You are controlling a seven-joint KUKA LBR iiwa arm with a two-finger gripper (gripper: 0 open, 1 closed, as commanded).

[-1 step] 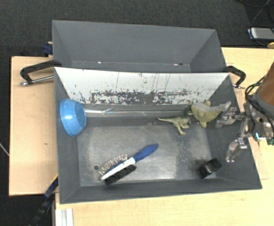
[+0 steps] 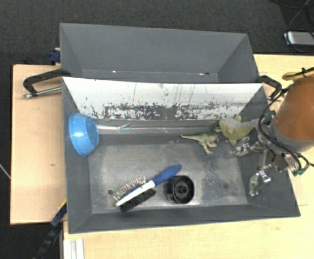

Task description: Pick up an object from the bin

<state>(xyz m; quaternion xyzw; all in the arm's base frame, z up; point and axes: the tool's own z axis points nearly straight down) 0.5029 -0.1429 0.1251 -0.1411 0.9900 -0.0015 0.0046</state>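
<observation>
My gripper (image 2: 254, 186) hangs low over the bin's right slope, close to the front right corner, with nothing seen in it. The nearest things are a pale green lump (image 2: 233, 130) against the back right wall and a small tan toy dinosaur (image 2: 203, 140) just left of it. Left of the gripper, on the bin floor near the front, a black round cap-like thing (image 2: 179, 190) lies clear of it.
A brush with a blue handle and black bristles (image 2: 143, 189) lies slantwise at the front, left of the black round thing. A blue bowl (image 2: 82, 134) leans on its side against the left wall. The arm with its orange cover and cables stands over the right rim.
</observation>
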